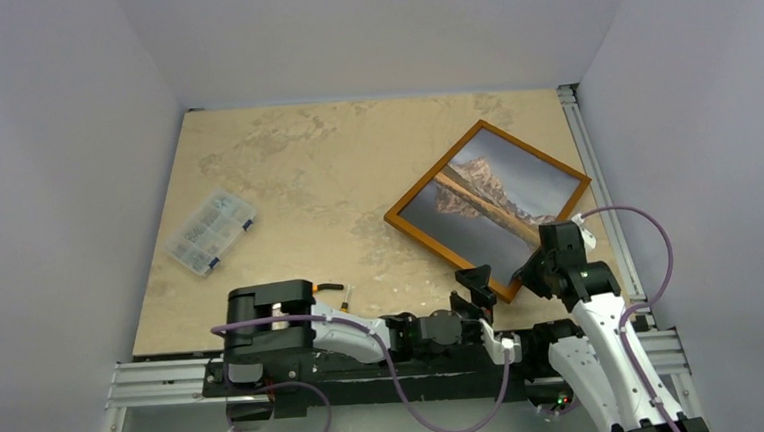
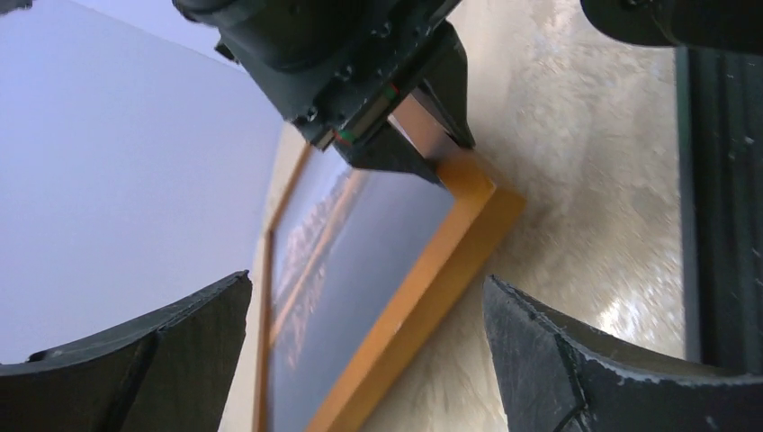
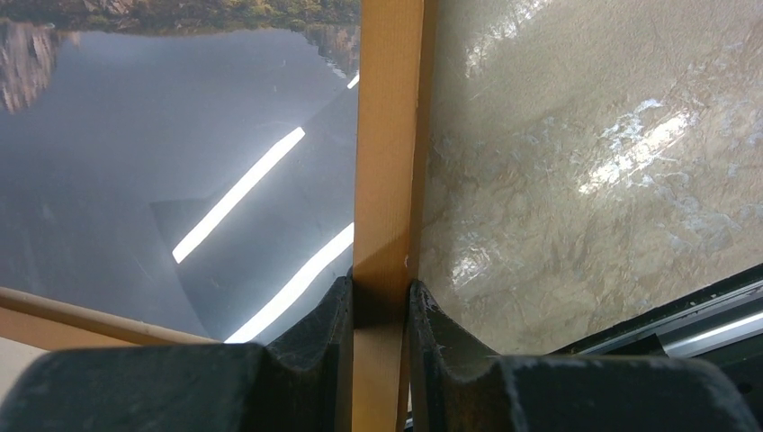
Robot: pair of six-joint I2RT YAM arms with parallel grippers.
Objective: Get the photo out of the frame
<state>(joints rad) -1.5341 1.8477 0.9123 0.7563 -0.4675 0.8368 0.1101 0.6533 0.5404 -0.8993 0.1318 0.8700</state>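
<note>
The orange-brown frame point(image 1: 434, 169) lies turned like a diamond at the table's right, with the mountain photo point(image 1: 488, 205) face up inside it. My right gripper point(image 1: 536, 267) is shut on the frame's near right moulding point(image 3: 389, 135), one finger on the photo's point(image 3: 180, 135) side and one outside. My left gripper point(image 1: 477, 285) stands open just short of the frame's near corner. In the left wrist view the wide-apart fingers point(image 2: 576, 360) flank the frame point(image 2: 393, 328) and photo point(image 2: 360, 243) without touching them.
A clear plastic compartment box point(image 1: 211, 231) lies at the table's left. A small orange-tipped tool point(image 1: 334, 290) lies near the left arm's base. An aluminium rail point(image 1: 596, 183) runs along the right table edge, close to the frame. Grey walls enclose the table.
</note>
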